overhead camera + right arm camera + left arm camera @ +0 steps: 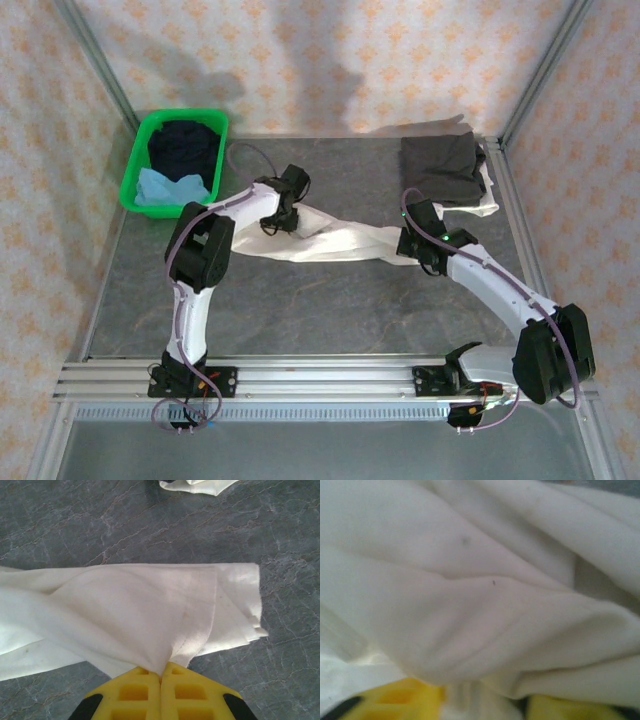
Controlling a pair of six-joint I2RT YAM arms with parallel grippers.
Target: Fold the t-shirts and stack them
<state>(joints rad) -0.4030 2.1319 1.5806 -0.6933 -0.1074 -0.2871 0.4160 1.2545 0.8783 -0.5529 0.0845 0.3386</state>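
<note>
Soft, creased off-white cloth t-shirt (335, 243) stretches twisted across the marbled grey table (330, 310). The right gripper (161, 674), at three o'clock, clamps its seamed edge; the left gripper (482, 705), at nine o'clock, has a hold that cannot be told.

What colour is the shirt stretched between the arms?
Off-white; the shirt shows best in the right wrist view.

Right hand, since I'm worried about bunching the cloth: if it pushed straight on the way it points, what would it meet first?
The off-white t-shirt that the right hand is shut on: its cloth spreads directly ahead. Beyond that, probably just bare table.
</note>
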